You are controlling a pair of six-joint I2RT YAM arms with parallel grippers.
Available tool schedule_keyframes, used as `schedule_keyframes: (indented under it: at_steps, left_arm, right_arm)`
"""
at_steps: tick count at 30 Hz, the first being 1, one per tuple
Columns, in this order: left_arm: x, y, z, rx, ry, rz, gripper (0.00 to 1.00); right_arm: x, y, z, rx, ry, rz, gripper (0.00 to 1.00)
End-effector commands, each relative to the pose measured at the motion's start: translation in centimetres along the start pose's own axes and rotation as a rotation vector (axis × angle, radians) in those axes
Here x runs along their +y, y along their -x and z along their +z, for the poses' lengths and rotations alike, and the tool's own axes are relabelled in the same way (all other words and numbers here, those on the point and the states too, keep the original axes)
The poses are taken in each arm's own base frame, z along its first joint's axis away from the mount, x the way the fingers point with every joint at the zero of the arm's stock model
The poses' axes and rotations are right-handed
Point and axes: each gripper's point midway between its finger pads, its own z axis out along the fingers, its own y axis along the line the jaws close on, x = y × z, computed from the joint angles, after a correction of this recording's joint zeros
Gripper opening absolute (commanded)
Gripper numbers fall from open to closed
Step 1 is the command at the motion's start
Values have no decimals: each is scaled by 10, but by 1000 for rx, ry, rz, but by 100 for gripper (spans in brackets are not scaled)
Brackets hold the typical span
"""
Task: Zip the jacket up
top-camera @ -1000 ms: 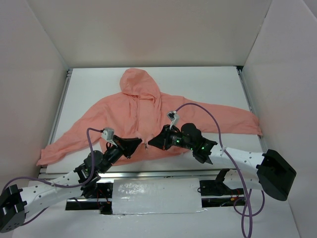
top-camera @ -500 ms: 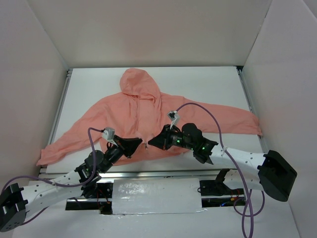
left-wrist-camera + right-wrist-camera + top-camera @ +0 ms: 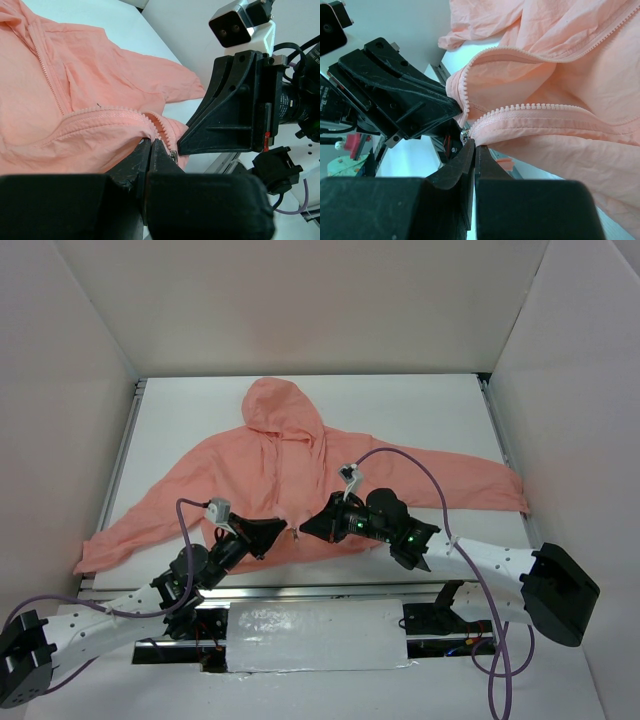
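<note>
Jacket [image 3: 290, 465] flat on worktop [image 3: 420, 410], hood [image 3: 280, 405] far, long axis running away from bases. Top: left fingers [image 3: 284, 530] and right fingers [image 3: 304, 528] meet at near hem. Left wrist: clamped on hem beside zipper [image 3: 107, 112] foot. Right wrist: pinched shut on opposite zipper end.

- From above, the middle of the hem of the jacket [image 3: 270, 475] shows between and below the left gripper [image 3: 283, 531] and the right gripper [image 3: 304, 528].
- In the left wrist view the jacket runs off the top and left edges. A dark speck [image 3: 97, 105] on its chest is too small to read.
- The zipper slider [image 3: 172, 156] shows only as a metal glint behind the fingertips, so who holds it cannot be told.
- In the right wrist view the fabric is cut by the top and right edges, and the near fingers blur into black.
</note>
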Motion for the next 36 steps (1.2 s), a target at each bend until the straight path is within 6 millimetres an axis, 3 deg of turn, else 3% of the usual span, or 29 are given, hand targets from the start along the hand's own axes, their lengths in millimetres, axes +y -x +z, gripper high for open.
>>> schedule_keyframes:
  at_steps: [1, 20, 36]
  left_arm:
    - [-10, 13, 0, -53, -49, -3, 0]
    - [-11, 14, 1, -56, -49, -2, 0]
    - [-7, 22, 2, -82, -12, 9, 0]
  right_arm:
    - [23, 23, 1, -57, 43, -23, 0]
    - [20, 21, 5, -30, 22, -13, 0]
    - [14, 5, 7, 18, 11, -2, 0]
